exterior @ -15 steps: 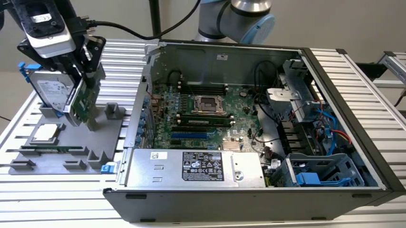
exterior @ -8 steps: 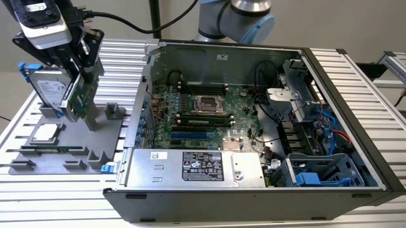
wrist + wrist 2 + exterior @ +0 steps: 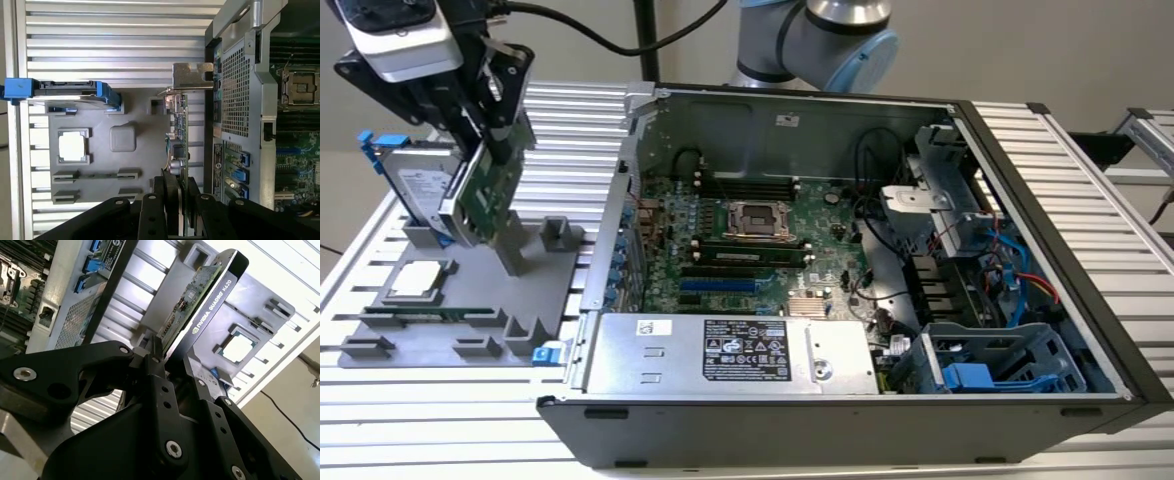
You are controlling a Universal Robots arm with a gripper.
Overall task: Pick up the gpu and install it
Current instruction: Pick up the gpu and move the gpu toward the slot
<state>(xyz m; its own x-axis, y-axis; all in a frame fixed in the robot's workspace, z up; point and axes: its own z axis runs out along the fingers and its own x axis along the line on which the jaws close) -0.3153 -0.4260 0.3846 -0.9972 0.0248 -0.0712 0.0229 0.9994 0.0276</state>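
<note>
My hand (image 3: 487, 128) is pinched tight on the gpu (image 3: 487, 190) by its edge: thin green board one face, flat black cooler the other, shiny metal bracket (image 3: 192, 76) at the end. It's standing on edge, upper left of the exterior view, over the matte grey tray (image 3: 467, 300) on the ribbed metal desk (image 3: 400, 430), beside the open case (image 3: 854, 435).

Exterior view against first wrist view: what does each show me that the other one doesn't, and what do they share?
Exterior view: the open computer case's inside, with the power supply, the blue-grey drive cage and the arm's blue-capped joint behind the case. First wrist view: the case's perforated rear panel seen from outside. Both: the pincer shut on the upright gpu, beside the hard drive in its blue frame, above the grey holder tray with the processor chip.
</note>
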